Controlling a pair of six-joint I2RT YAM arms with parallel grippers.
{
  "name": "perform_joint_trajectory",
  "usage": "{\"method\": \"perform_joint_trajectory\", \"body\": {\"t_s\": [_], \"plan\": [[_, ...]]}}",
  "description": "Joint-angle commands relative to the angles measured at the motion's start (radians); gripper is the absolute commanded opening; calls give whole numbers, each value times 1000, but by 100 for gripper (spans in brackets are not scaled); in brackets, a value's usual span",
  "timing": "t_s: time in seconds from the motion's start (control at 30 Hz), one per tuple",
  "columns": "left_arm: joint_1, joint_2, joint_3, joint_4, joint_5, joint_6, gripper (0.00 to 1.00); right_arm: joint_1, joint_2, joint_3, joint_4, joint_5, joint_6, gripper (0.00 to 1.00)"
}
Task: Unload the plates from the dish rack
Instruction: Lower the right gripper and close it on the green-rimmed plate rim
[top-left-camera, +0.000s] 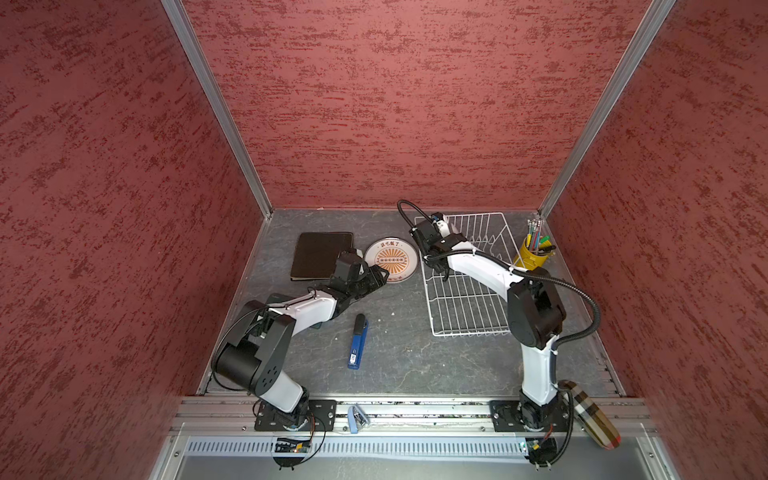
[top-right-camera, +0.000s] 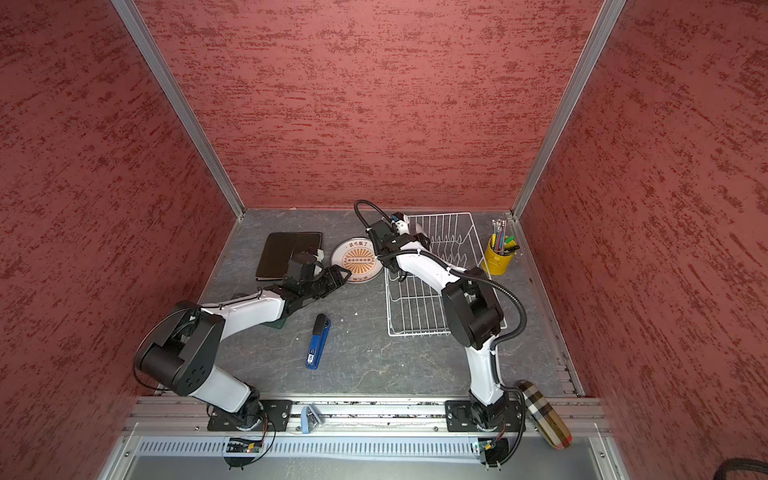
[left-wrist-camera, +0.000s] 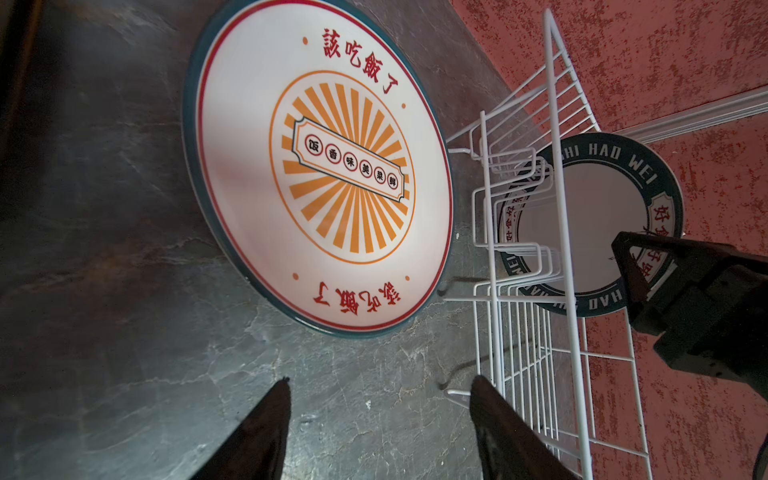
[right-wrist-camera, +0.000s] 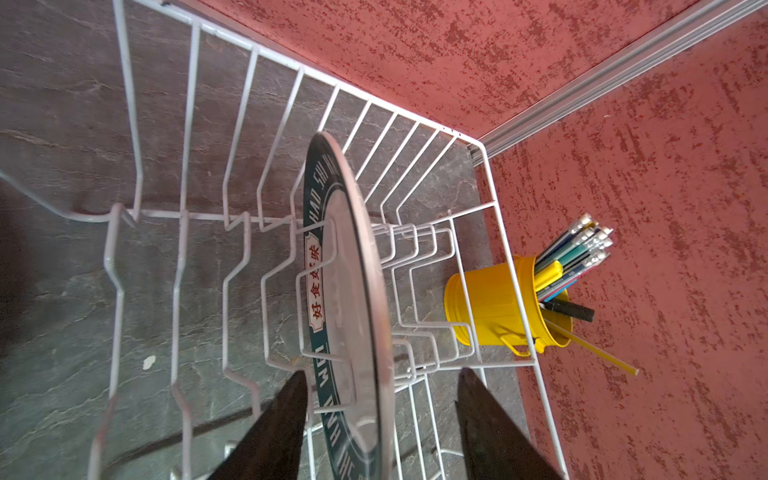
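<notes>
Right hand (right-wrist-camera: 383, 372), fingers (right-wrist-camera: 274, 424) apart, is reaching round the last plate (right-wrist-camera: 349, 257) in the dish rack (right-wrist-camera: 302, 68); other plates (top-left-camera: 390, 259) are lying outside.

round white printed plates (top-left-camera: 391, 259) (left-wrist-camera: 598, 216): 2 | dark brown square plate (top-left-camera: 320, 254): 1 showing | white wire dish rack (top-left-camera: 461, 307): 1 | blue stapler (top-left-camera: 357, 343): 1 | yellow metal pail (top-left-camera: 530, 259): 1
</notes>
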Motion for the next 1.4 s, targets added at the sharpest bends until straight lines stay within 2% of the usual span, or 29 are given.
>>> {"method": "perform_joint_trajectory", "body": {"t_s": [0.0, 0.3, 0.5, 0.8, 1.37], "plan": [[-6, -8, 26, -7, -7, 21, 69, -14, 12, 4, 25, 31, -4, 52], [-14, 1, 24, -10, -17, 26, 69, -30, 15, -14, 41, -1, 17, 47], [-19, 5, 24, -11, -17, 26, 69, -35, 21, -26, 46, 10, 36, 40], [-21, -2, 23, -15, -20, 28, 69, -37, 29, -42, 45, 23, 54, 35], [-21, -3, 24, -18, -17, 28, 69, -37, 26, -53, 45, 18, 65, 21]]}}
